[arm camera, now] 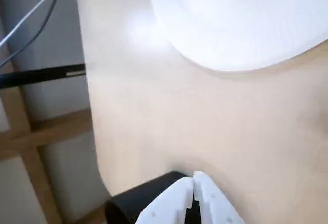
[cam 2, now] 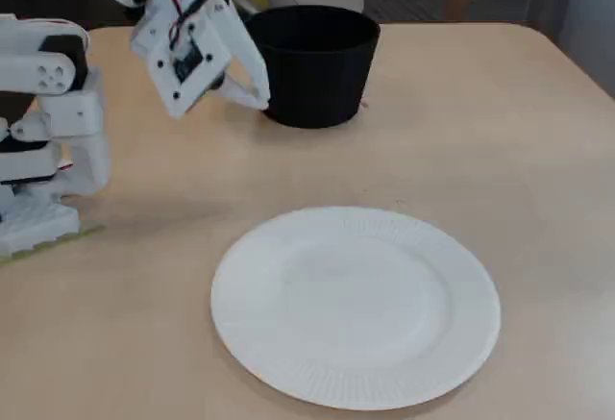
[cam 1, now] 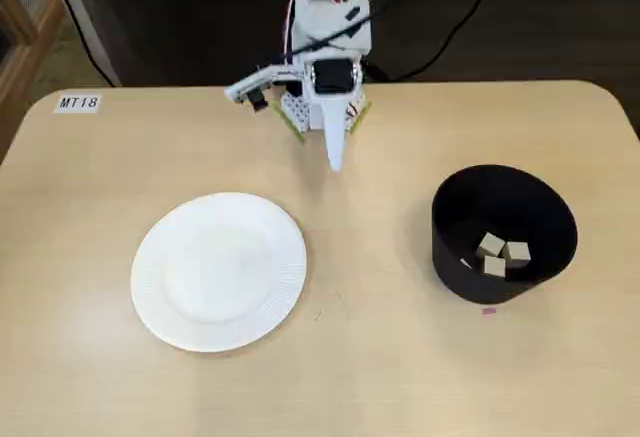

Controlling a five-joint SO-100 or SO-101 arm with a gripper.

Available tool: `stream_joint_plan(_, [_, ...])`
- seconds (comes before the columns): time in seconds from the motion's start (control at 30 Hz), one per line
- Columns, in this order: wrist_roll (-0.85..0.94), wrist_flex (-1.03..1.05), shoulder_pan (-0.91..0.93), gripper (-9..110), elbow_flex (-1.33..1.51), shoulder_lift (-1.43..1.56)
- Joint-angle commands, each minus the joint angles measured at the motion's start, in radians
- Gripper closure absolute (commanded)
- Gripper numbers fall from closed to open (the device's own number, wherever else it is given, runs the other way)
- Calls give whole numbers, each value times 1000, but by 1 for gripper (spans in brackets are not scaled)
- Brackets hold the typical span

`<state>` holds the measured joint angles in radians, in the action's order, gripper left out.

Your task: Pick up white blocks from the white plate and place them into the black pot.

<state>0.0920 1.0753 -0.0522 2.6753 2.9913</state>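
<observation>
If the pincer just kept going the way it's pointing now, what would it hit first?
Most likely the bare table. The shut pincer tips down at the open stretch between the white plate and the black pot, touching neither. Depth is hard to judge.

Three cameras, one scene. One fixed view: high above the table's (cam 1: pixel 400 377) front edge, facing steeply down and toward the arm's base (cam 1: pixel 322 107) at the far side, taking in nearly the whole tabletop. Another fixed view: low, close, off to the side, with the base (cam 2: pixel 38 209) at left, the white plate (cam 2: pixel 356 305) nearest the lens and the black pot (cam 2: pixel 317 64) behind. Wrist view: mounted on the arm, very near the tabletop, looking along the gripper (arm camera: pixel 193 183) at bottom centre, plate rim (arm camera: pixel 225 60) above. Shared by both fixed views: plate (cam 1: pixel 218 269), pot (cam 1: pixel 500 232) and base. Shared by all three: the plate and the pot (arm camera: pixel 138 203).
</observation>
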Motion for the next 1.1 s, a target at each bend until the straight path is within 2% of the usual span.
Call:
stream_joint_plan(0.0, [3, -46, -3, 104, 110, 84])
stream_joint_plan(0.1, [-12, -29, 11, 104, 239, 261])
stream_joint_plan(0.57, [0, -46, -3, 104, 314, 261])
stream_joint_plan(0.63, [-3, -54, -5, 99, 316, 261])
stream_joint_plan(1.07, [-2, -55, -8, 104, 318, 261])
